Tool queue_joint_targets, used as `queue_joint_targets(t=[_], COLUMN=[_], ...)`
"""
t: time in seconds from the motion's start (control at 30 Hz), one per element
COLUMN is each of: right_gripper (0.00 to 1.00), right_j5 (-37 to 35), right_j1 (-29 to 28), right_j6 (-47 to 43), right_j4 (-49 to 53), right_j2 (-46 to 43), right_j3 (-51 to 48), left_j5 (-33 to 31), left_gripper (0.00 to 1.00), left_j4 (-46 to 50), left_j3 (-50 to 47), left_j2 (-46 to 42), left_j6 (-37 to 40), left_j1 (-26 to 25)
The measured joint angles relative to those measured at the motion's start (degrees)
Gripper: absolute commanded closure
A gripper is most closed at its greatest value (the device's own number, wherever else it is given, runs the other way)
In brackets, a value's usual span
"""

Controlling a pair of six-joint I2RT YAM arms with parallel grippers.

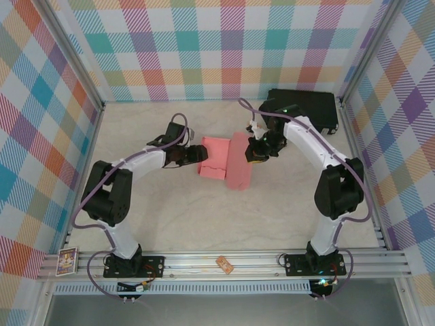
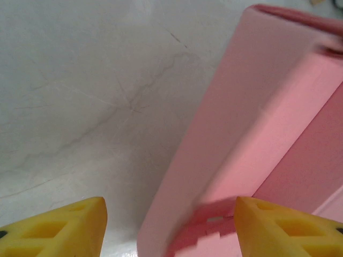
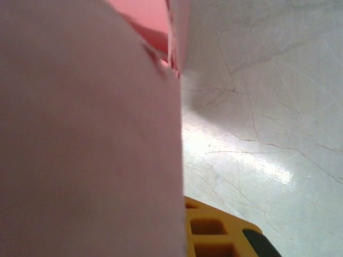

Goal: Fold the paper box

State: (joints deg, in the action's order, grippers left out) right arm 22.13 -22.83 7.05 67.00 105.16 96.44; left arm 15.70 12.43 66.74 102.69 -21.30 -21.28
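Rail stuff first: a little picture card [image 1: 67, 261] sits at the left end of the near aluminium rail [image 1: 272, 261], and a small orange-brown tag thing [image 1: 224, 264] lies near the middle, between the two arm bases.

Further in, mid-table [image 1: 204, 217], is the paper box [image 1: 214, 159], salmon pink and only partly folded. There's a flat part on the left and a longer strip along its right side that looks lifted up.

The left gripper [image 1: 194, 155] is at the box's left edge. From its wrist cam, the left gripper [image 2: 169, 214] has its yellow fingers [image 2: 64, 227] spread wide. The rounded folded edge of the box [image 2: 241, 134] runs in between them, with a gap of bare table on one side, so it isn't clamping anything.

The right gripper [image 1: 255, 152] is up against the right-hand strip. Its cam is mostly pink cardboard [image 3: 80, 134] with one yellow finger [image 3: 214, 230] poking out underneath. Honestly can't tell if it's pinching the panel or not.

Far right corner has a black case [image 1: 306, 109] against the plaid walls [image 1: 217, 47].
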Motion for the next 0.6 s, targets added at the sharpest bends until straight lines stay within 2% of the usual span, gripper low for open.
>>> queue_joint_targets(t=[0.1, 0.27, 0.4, 0.6], right_gripper=[0.88, 0.82, 0.72, 0.6], right_j5=[-0.6, -1.7, -2.6, -3.0], right_j1=[0.0, 0.0, 0.0, 0.0], right_j6=[-0.7, -1.0, -1.2, -1.2], right_j4=[1.3, 2.1, 2.3, 2.5], right_j2=[1.2, 2.8, 4.2, 5.8], right_j3=[1.9, 4.4, 6.2, 9.8], left_j5=[0.4, 1.2, 2.6, 4.5], left_gripper=[0.42, 0.54, 0.62, 0.62], left_j4=[-0.7, -0.9, -0.9, -2.1], left_j3=[2.4, 5.2, 5.4, 4.3], left_j2=[2.7, 4.7, 5.3, 5.4], left_j6=[0.9, 1.5, 1.0, -0.5], left_j1=[0.0, 0.0, 0.0, 0.0])
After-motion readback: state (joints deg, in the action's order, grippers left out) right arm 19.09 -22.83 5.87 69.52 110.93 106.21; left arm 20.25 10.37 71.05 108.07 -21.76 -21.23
